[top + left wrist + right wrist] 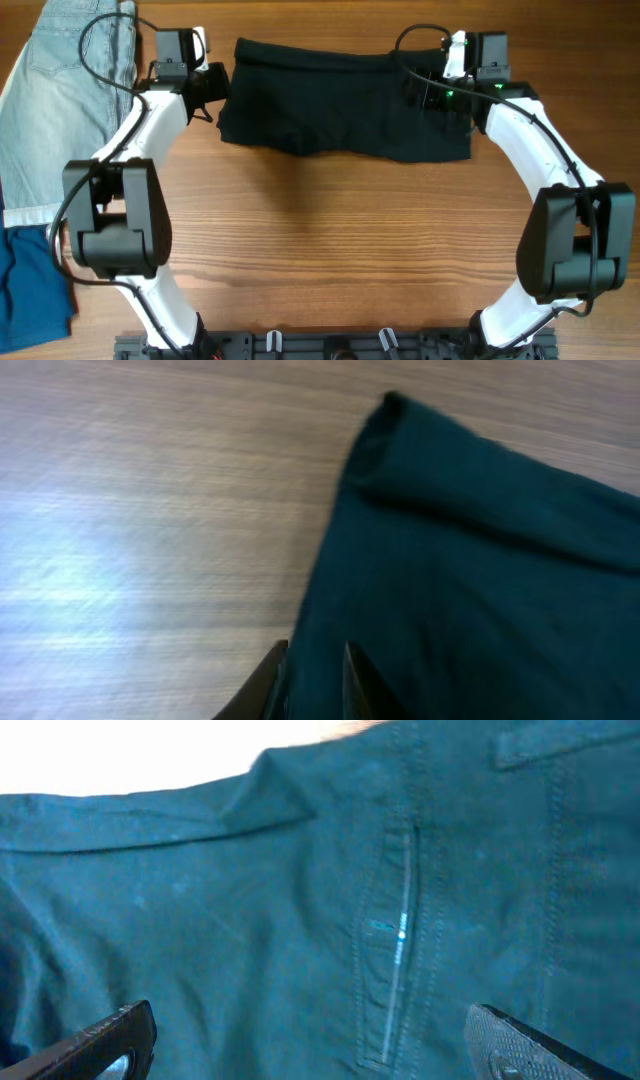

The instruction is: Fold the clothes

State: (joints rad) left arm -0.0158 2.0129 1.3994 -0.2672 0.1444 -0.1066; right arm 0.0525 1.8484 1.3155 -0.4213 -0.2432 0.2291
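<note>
Stretching across the far side of the wooden table (pixel 320 240), the black shorts (pixel 340 100) lie spread out, with light denim shorts (pixel 60 100) and a blue garment (pixel 30 285) off along the left edge. Now the left claw (pixel 312 662) hovers nearly shut by the black shorts' left edge, while the right claw (pixel 320 1040) hangs spread wide over a pocket seam at the right end.

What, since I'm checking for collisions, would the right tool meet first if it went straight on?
The black shorts: fabric fills the view ahead of the open right tool, around the stitched pocket slit. How near is unclear.
</note>
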